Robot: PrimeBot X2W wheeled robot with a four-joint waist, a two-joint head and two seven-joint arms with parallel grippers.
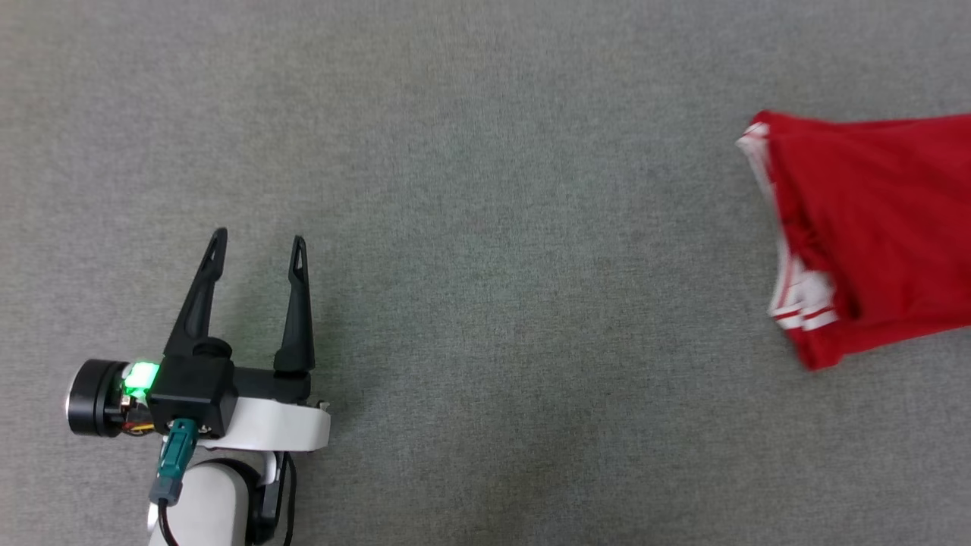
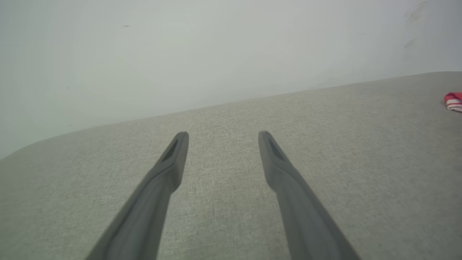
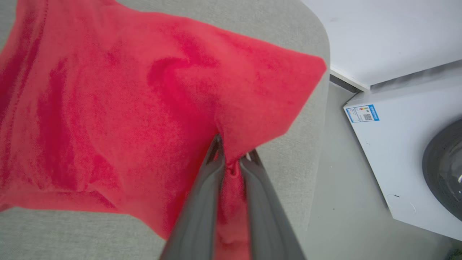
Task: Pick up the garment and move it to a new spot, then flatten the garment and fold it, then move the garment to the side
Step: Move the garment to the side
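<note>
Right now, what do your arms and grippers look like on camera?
The left gripper has two long, tapering black fingers with slotted tips on a black block. A green light glows on it, and a teal connector feeds a black cable along the white forearm. The right gripper shows the same dark grey fingers.

Garment partly beyond right edge

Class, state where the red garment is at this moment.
The garment is at the head view's right edge on the grey table, far from the open left gripper, pinched by the right gripper.
</note>
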